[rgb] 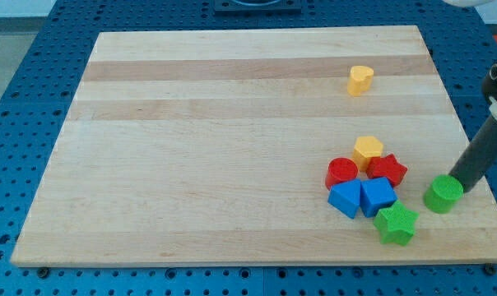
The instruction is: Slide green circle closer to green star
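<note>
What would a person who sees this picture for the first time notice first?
Probably the tight cluster of blocks at the view's lower right: yellow hexagon, red circle, red star, two blue blocks and the green star. Just right of it, my tip sits against the green circle. A yellow heart lies alone farther up.

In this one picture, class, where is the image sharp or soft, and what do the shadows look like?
Camera view: lighting is even, with no strong glare on the wooden board; the blocks, such as the green circle and green star, are fairly crisp and cast only short, soft shadows; the dark rod is slightly soft, with my tip by the circle's right edge.
</note>
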